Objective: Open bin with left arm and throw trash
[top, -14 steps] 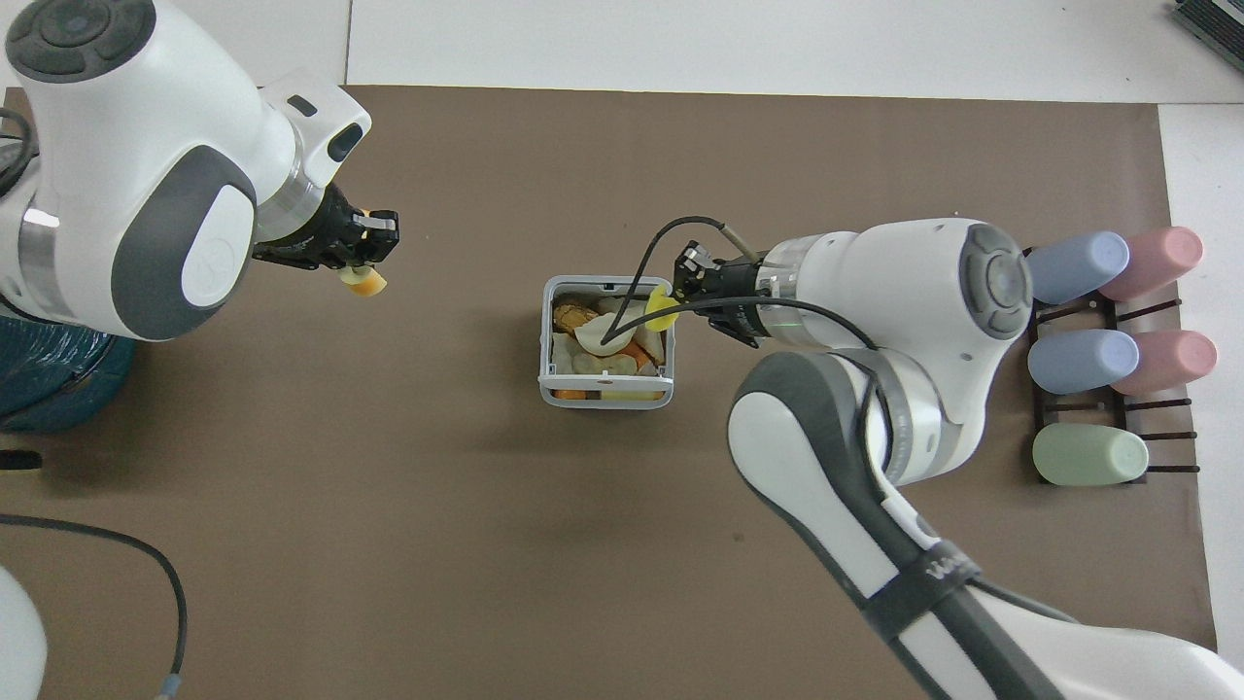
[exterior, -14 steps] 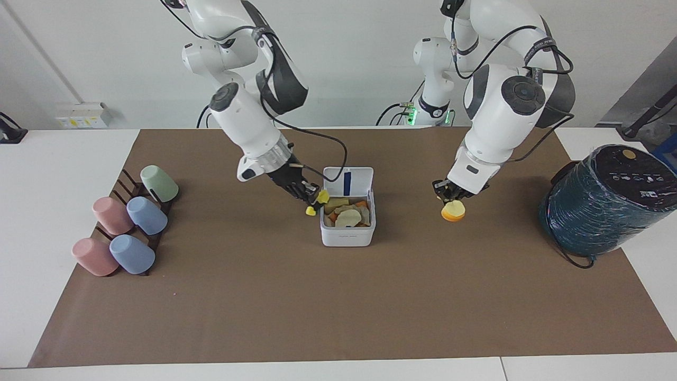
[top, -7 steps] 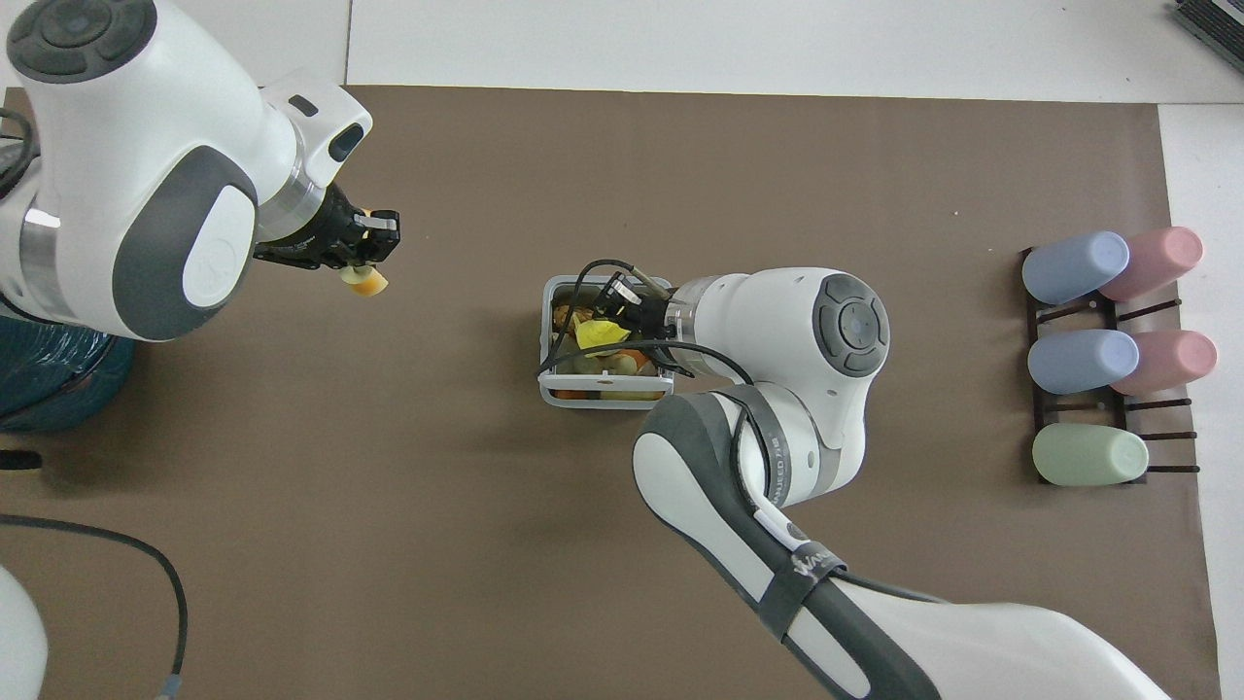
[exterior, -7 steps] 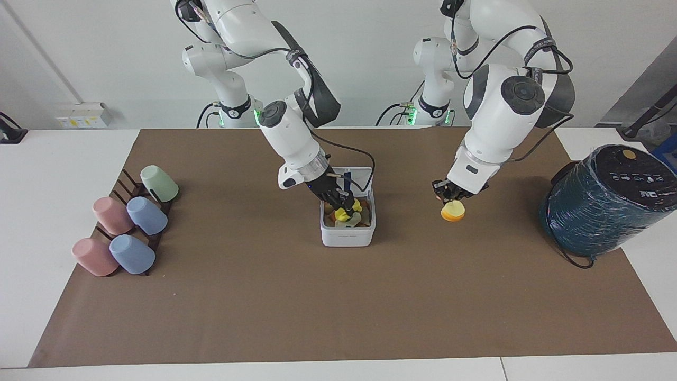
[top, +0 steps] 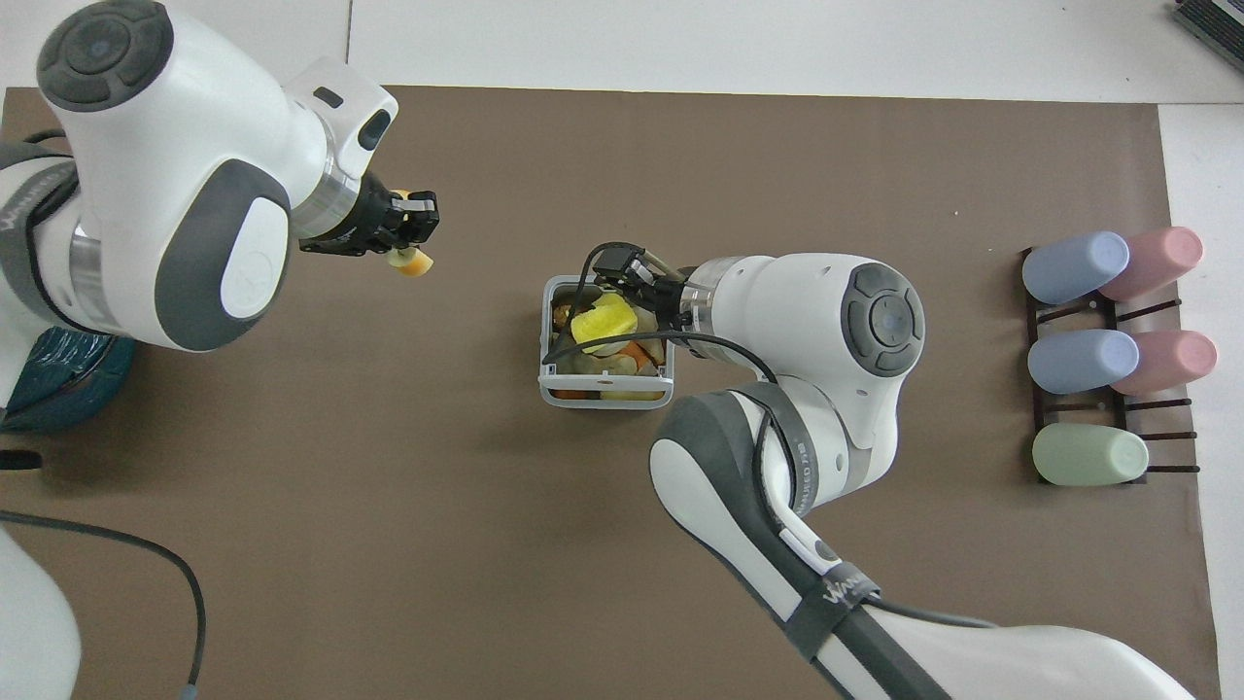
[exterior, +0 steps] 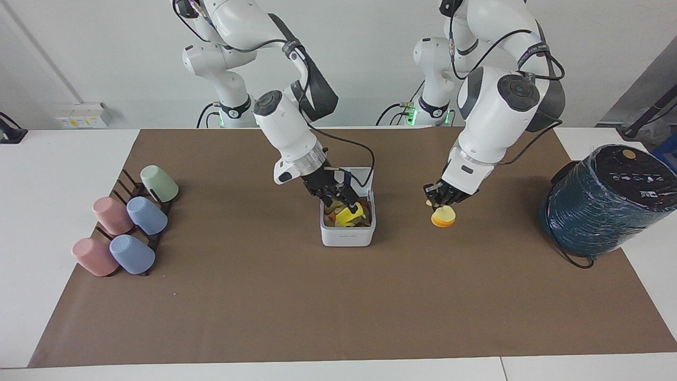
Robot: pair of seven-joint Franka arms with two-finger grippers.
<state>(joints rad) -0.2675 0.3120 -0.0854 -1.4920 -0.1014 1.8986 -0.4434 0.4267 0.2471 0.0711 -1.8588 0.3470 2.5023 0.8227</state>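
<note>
The white bin [exterior: 347, 237] stands open in the middle of the brown mat, its lid [exterior: 362, 173] tipped up on the side nearer the robots. It also shows in the overhead view [top: 604, 399], full of food-like scraps. A bright yellow jagged scrap [exterior: 349, 215] [top: 603, 321] lies on top of the pile. My right gripper [exterior: 341, 202] [top: 627, 287] hangs open just over the bin, above that scrap. My left gripper [exterior: 438, 198] [top: 413, 222] is shut on a yellow-orange scrap [exterior: 443, 217] [top: 414, 261], held above the mat between the bin and the teal cylinder.
A big dark teal wrapped cylinder [exterior: 608, 198] stands at the left arm's end of the table. A dark rack with several pastel cups [exterior: 129, 219] [top: 1098, 355] lies at the right arm's end. The brown mat [exterior: 338, 307] covers the table's middle.
My right gripper carried the bright yellow scrap over the bin and let it go onto the pile. My left gripper moved slightly toward the bin with its scrap.
</note>
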